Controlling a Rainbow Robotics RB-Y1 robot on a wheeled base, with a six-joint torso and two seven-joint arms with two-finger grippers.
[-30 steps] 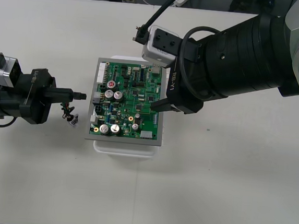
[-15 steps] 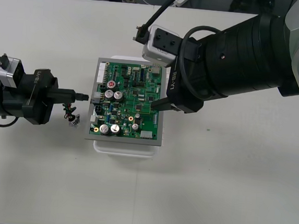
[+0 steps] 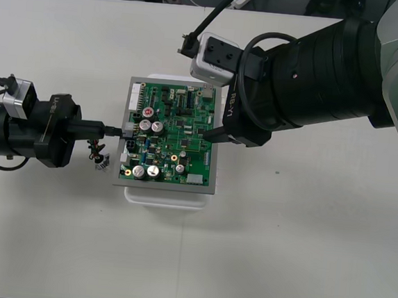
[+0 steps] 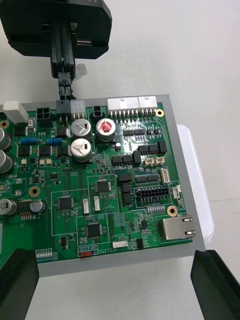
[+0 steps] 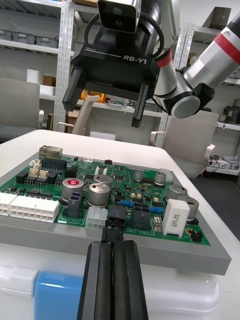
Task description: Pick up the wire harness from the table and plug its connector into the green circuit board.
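Now the left tool pinches the black plug of the wire harness between narrow fingers, at a connector on the green circuit board's left edge; whether it is seated I cannot tell. The clear plastic socket trails beside the board. Above the board, the right tool hovers, fingers wide.

The board sits on its white base mid-worktop. The left hand reaches in level from the left, its 2 fingers pressed close together, with their tip at the board's left edge. The harness trails from them, its wires and socket just left of the board. The right hand hangs over the board's right part.
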